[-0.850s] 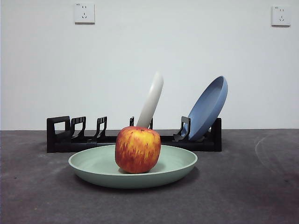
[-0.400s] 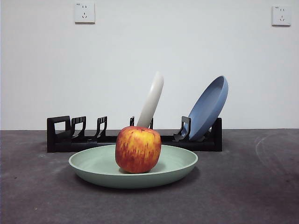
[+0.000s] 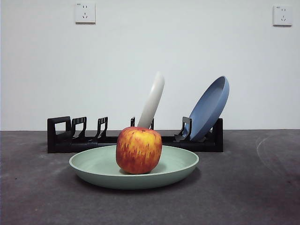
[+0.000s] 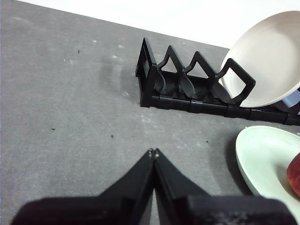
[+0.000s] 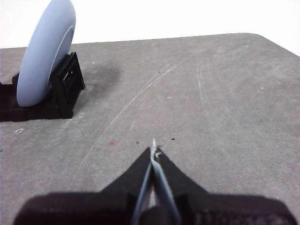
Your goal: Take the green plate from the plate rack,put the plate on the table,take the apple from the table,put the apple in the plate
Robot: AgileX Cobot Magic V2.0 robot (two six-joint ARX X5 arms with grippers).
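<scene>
The green plate lies flat on the table in front of the plate rack. The apple sits upright in the plate's middle. In the left wrist view the plate's edge and a sliver of the apple show beside the rack. My left gripper is shut and empty, above bare table, apart from the rack's loop end. My right gripper is shut and empty over bare table, away from the rack's other end. Neither arm shows in the front view.
A cream-white plate leans in the rack's middle slot, also in the left wrist view. A blue plate leans at the rack's right end, also in the right wrist view. A white wall with two sockets stands behind.
</scene>
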